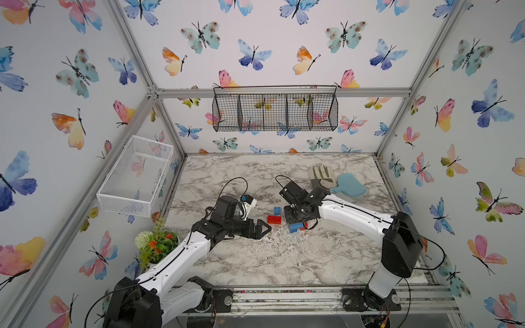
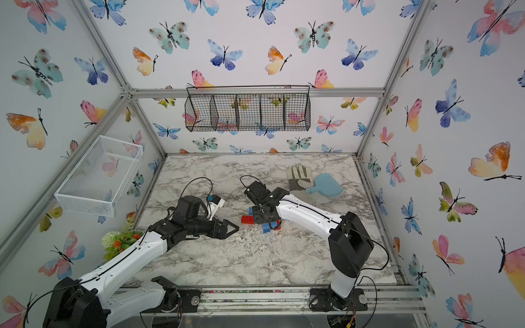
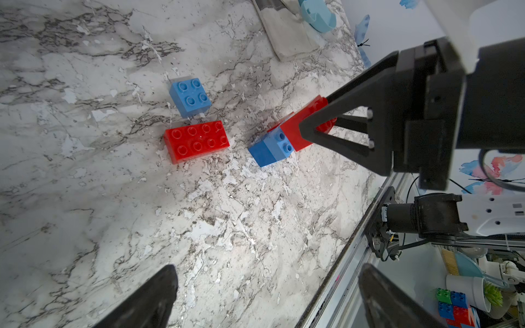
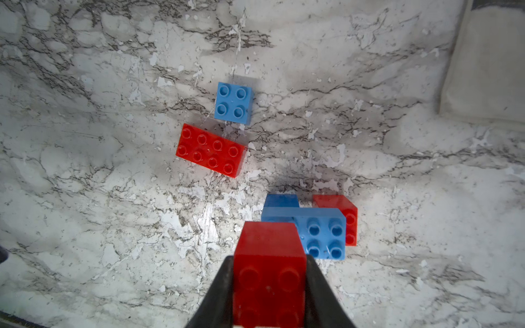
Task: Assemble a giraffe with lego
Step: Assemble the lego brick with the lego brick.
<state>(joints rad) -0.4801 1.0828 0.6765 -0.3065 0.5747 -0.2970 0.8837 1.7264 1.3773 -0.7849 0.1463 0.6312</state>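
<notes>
My right gripper (image 4: 270, 262) is shut on a small red brick (image 4: 268, 247) and holds it over one end of a long blue brick (image 4: 321, 231). That long brick rests on a small blue brick (image 4: 279, 200) and a small red brick (image 4: 345, 217). Whether the held brick is joined to it I cannot tell. A loose long red brick (image 1: 274, 219) and a loose small blue brick (image 1: 277, 210) lie just left of this group (image 1: 295, 227). My left gripper (image 3: 272, 301) is open and empty. It hovers low over bare table to the left of the bricks (image 1: 262, 228).
A grey work glove (image 1: 319, 177) and a pale blue paddle (image 1: 350, 184) lie at the back right of the marble table (image 1: 270, 264). A potted plant (image 1: 154, 244) stands at the left edge. A white basket (image 1: 136, 176) and a black wire basket (image 1: 275, 109) hang on the walls.
</notes>
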